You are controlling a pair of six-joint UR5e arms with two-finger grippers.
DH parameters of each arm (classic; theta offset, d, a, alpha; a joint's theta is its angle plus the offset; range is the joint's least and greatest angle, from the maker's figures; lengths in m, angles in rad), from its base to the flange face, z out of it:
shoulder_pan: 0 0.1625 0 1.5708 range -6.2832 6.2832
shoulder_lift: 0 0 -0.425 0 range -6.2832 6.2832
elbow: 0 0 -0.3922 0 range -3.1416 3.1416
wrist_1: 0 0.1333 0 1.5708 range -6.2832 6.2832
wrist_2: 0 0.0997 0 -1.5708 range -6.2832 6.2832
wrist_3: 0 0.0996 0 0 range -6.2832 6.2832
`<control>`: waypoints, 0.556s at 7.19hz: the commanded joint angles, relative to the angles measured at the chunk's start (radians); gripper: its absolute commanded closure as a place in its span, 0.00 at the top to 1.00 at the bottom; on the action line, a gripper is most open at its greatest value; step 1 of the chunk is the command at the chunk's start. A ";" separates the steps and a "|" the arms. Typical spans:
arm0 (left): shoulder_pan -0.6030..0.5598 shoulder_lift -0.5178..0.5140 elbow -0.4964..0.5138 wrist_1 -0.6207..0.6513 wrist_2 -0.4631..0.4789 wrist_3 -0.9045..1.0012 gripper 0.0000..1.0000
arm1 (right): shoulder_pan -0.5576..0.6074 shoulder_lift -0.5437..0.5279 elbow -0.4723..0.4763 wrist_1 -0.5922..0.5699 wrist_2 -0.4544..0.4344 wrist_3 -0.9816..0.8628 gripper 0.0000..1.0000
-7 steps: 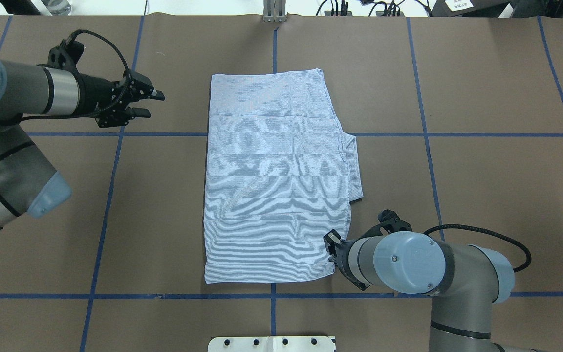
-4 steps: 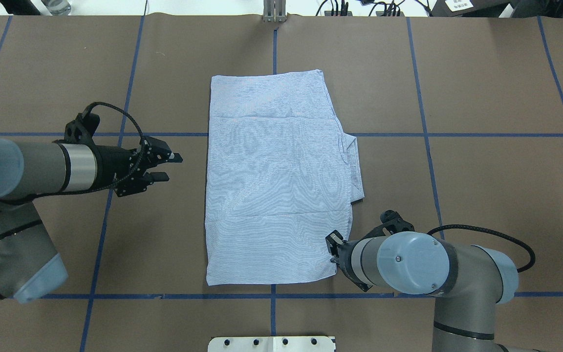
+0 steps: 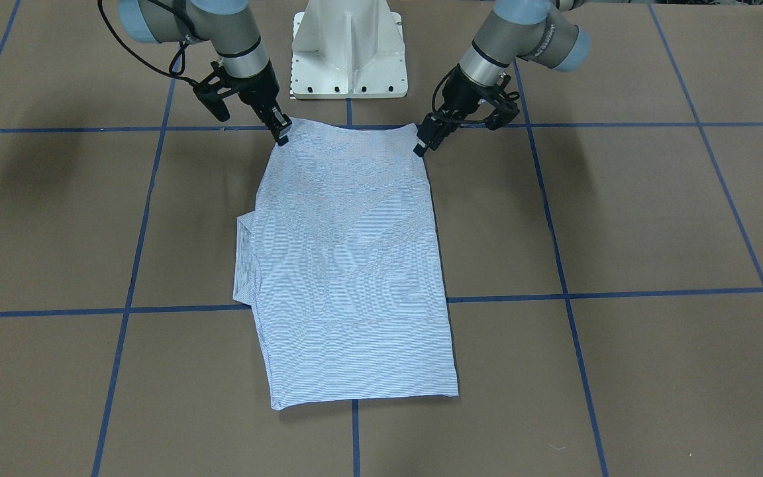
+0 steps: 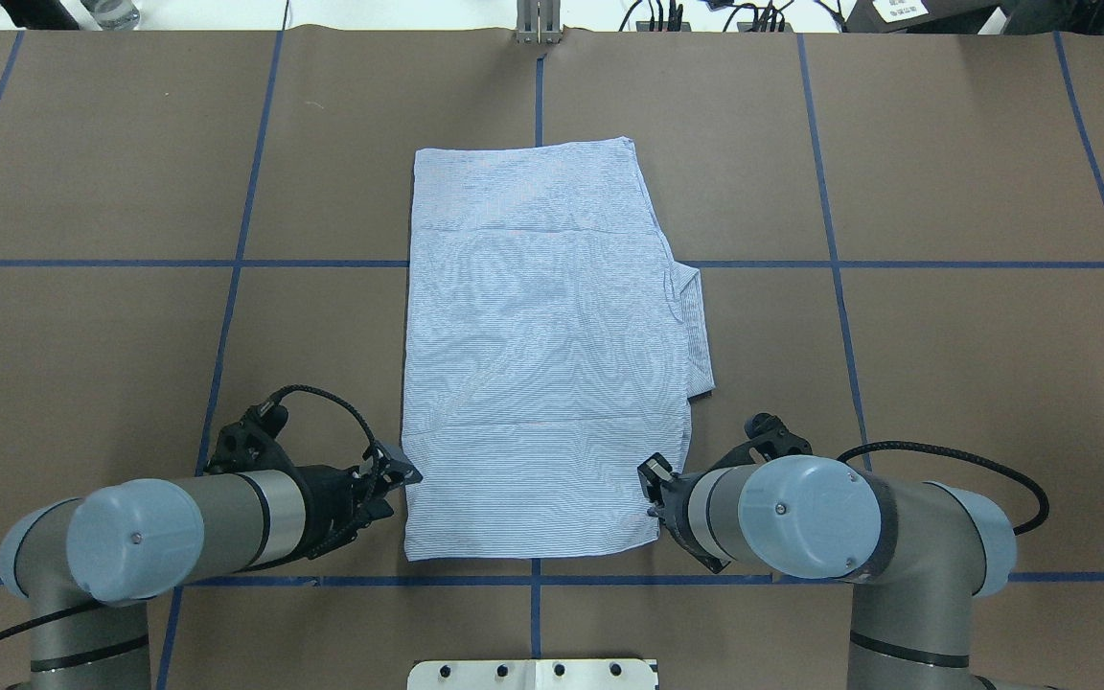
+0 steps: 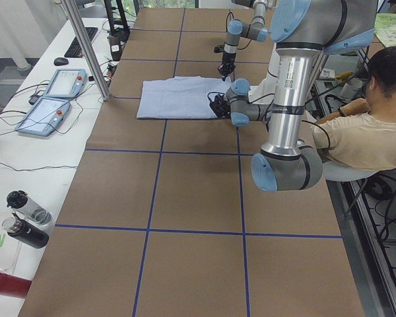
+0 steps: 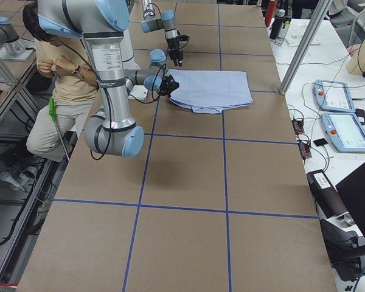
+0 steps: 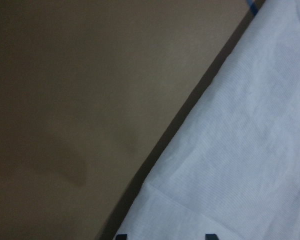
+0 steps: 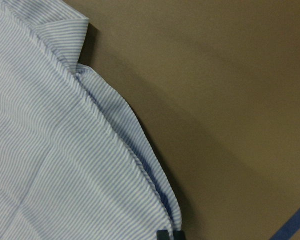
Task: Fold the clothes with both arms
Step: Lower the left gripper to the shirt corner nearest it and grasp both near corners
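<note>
The blue-and-white striped shirt (image 4: 542,355) lies folded into a long rectangle on the brown table, a sleeve part jutting out at its right edge (image 4: 696,326). It also shows in the front view (image 3: 348,265). My left gripper (image 4: 397,479) sits at the shirt's near left corner (image 3: 419,142); in the left wrist view its jaws stand apart over the cloth (image 7: 240,150). My right gripper (image 4: 653,484) is at the near right corner (image 3: 282,132), shut on the shirt's edge (image 8: 50,150).
The white pedestal base (image 3: 348,53) stands just behind the shirt's near edge. Blue tape lines (image 4: 226,263) cross the table. A seated operator (image 5: 363,125) is beside the robot. Control tablets (image 5: 53,99) and bottles (image 5: 26,218) lie on a side bench.
My left arm swung from the far left of the table toward the robot, down to the shirt's near left corner. My right gripper stayed at the near right corner.
</note>
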 commanded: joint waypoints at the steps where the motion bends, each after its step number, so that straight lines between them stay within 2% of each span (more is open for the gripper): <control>1: 0.062 -0.003 0.008 0.024 0.053 -0.013 0.57 | -0.001 0.000 0.000 -0.001 0.002 0.000 0.00; 2: 0.066 -0.003 0.008 0.024 0.053 -0.019 0.56 | 0.001 0.000 0.000 -0.001 0.003 0.000 0.00; 3: 0.075 -0.003 0.008 0.024 0.053 -0.020 0.45 | 0.001 0.000 0.000 -0.001 0.005 0.000 0.00; 4: 0.086 -0.002 0.008 0.024 0.053 -0.032 0.18 | 0.001 0.000 0.000 -0.001 0.005 0.000 0.00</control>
